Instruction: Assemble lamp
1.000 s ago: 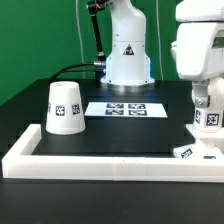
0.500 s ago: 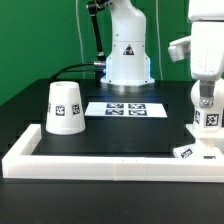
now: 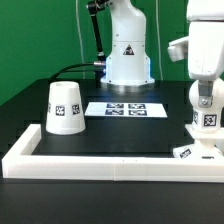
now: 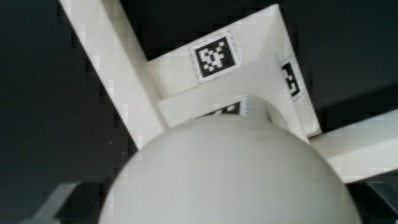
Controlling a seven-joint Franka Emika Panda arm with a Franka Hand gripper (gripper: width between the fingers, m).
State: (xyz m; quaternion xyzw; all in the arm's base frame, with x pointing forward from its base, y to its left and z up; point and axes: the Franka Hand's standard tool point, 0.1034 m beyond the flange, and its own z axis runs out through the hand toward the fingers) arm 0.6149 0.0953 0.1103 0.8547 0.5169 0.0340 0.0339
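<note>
- Shifted since a second ago is the arm's white wrist housing above the bulb (image 3: 208, 118); bulb and base are found slightly further left, the shade unmoved.
- White and tagged, the bulb is seen upright over the flat base, to the exterior view's right of the marker board (image 3: 125, 108); the tapered shade is stood wide end down to the marker board's other side.
- The gripper (image 3: 204, 100) is clamped on the bulb.
- Only in the wrist view is the bulb's smooth dome (image 4: 222, 180) shown from above, with the base's tags (image 4: 214, 57) beneath.

Black table (image 3: 110, 140), edged at the front and both sides by a white rail (image 3: 110, 163). Lying on it:
- shade (image 3: 64, 107), upright with its wide end down, on the exterior view's left
- marker board (image 3: 127, 108), flat, mid-rear
- base (image 3: 190, 151), flat in the front corner on the exterior view's right, close to the rail
</note>
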